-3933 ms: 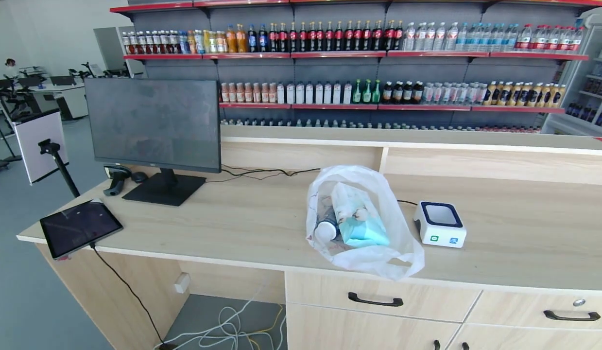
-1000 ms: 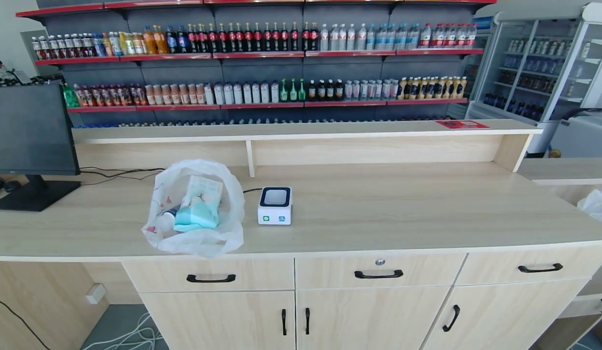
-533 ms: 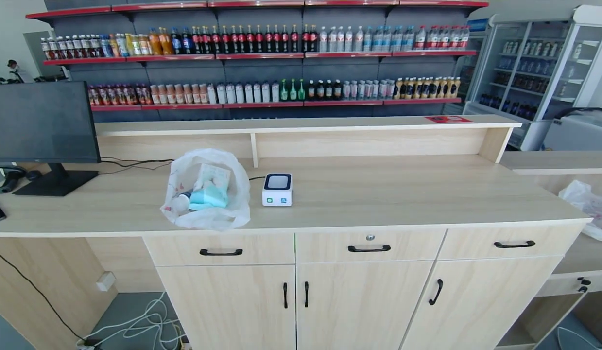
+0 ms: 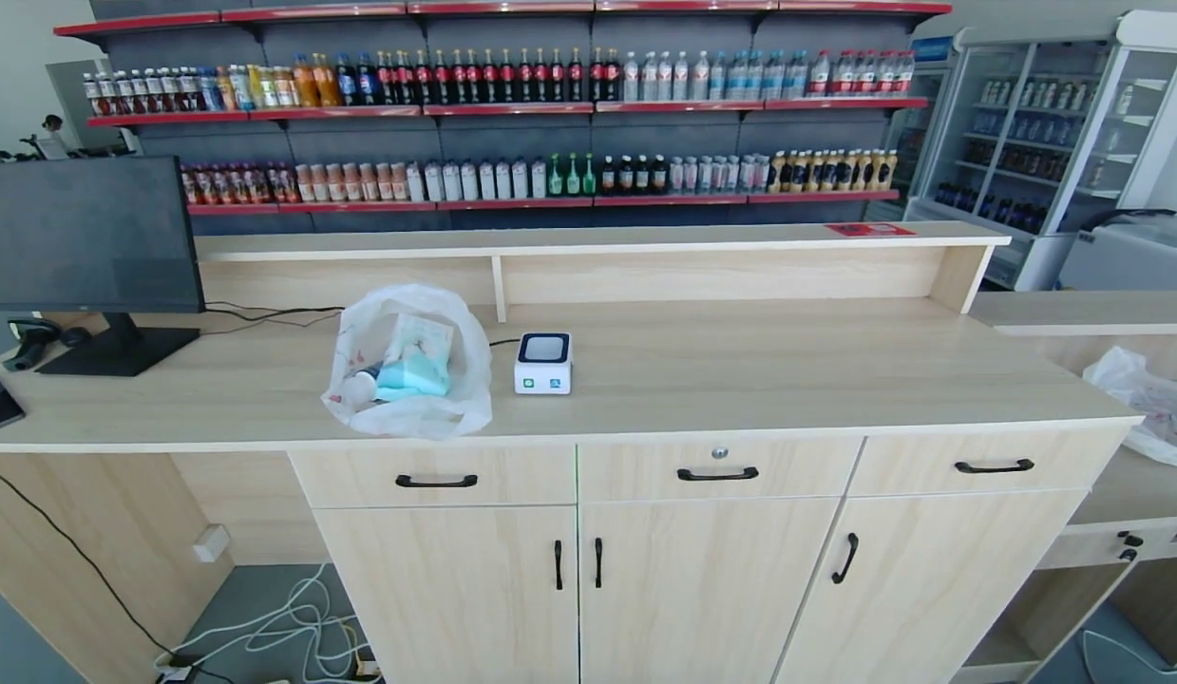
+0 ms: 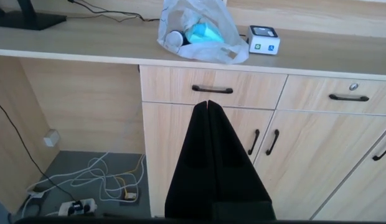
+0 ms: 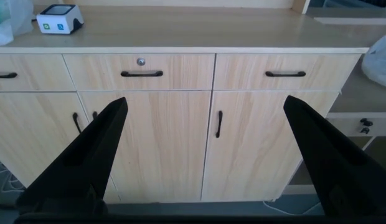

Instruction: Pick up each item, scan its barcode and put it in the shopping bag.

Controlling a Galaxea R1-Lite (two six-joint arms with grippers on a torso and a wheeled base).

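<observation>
Items (image 4: 403, 375) in shopping bag (image 4: 427, 420) beside scanner (image 4: 542, 363) — dim through plastic, indistinct.

L claw (image 5: 208, 102) & R claw (image 6: 205, 99): matte blk, smooth, tapering to narrow tips.

Pale wooden counter (image 4: 787, 366) stands before red bottle shelves (image 4: 512, 109) and, apparently, a fridge (image 4: 1044, 142).

A dark monitor (image 4: 89, 233) stands at the tabletop's (image 4: 740, 370) left end (cables (image 4: 275, 632) lie on the floor below); bottle shelves (image 4: 512, 106) stand behind.
</observation>
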